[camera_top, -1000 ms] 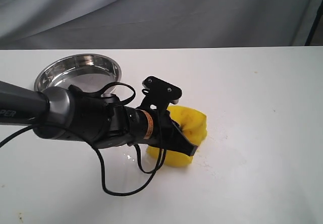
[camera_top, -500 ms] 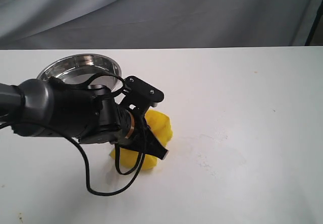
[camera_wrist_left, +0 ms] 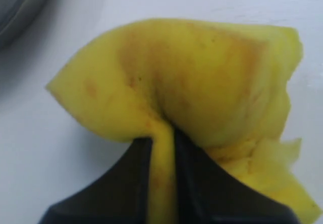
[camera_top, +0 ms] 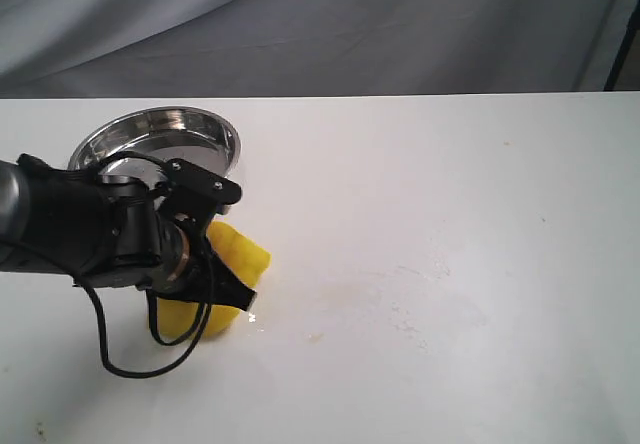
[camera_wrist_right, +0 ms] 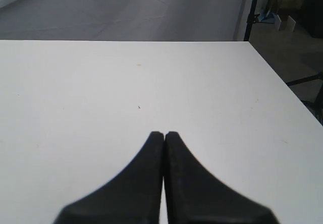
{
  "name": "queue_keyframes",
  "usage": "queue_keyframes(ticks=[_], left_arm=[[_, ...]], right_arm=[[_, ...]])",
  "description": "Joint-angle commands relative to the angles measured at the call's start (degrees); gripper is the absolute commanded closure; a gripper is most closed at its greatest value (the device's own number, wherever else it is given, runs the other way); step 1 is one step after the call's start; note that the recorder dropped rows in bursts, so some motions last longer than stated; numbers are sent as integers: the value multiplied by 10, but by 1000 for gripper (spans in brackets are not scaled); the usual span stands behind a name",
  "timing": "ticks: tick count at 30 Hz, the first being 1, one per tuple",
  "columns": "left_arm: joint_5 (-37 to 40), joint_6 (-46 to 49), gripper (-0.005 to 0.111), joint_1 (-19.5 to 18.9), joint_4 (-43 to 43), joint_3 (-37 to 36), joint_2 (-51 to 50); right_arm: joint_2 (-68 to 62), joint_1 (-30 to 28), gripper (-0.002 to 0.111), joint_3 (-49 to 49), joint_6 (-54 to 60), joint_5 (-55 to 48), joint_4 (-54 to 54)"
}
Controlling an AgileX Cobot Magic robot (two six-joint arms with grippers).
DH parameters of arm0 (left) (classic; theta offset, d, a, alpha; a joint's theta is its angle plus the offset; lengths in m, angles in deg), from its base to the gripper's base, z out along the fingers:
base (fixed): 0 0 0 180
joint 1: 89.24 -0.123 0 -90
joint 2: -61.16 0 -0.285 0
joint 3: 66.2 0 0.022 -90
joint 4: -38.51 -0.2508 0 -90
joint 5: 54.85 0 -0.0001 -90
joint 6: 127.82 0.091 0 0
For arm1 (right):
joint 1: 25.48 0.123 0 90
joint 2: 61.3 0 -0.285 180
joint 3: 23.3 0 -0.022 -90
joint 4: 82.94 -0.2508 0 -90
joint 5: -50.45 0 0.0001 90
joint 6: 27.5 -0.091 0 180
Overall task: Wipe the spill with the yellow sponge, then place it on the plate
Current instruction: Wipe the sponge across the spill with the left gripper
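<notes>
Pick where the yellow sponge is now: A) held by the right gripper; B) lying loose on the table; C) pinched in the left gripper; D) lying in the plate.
C: the left gripper clamps a fold of the yellow sponge outside the plate, while the right gripper is shut on nothing.

Exterior view: even, diffuse light falls on the white table, bright enough to flatten its texture, while the grey backdrop along the top of the frame is dimmer. You see soft reflections inside the plate at upper left, and a small white glint on the wet table left of lower centre. Shadows under the left arm are faint. Left wrist view: the yellow sponge is close and blurred, its colour saturated. Right wrist view: sharp on the table, dark beyond its far edge.
</notes>
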Motion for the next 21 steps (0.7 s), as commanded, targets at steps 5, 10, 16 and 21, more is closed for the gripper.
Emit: queue_keyframes(ticks=[5,10,16,21], left_arm=[[69,-34,107,-62,-37,-27,-16],[85,-109,107,-63,-106,-27,-16],[89,-137,107,-63,-132,-28,-9],[80,-166,107,-63,-161,-60,51]], right_arm=[[3,0,108,2,6,2,-3],[3,0,108,2,6,2,-3],[3,0,108,2,6,2,-3],[3,0,108,2,5,2,-3]])
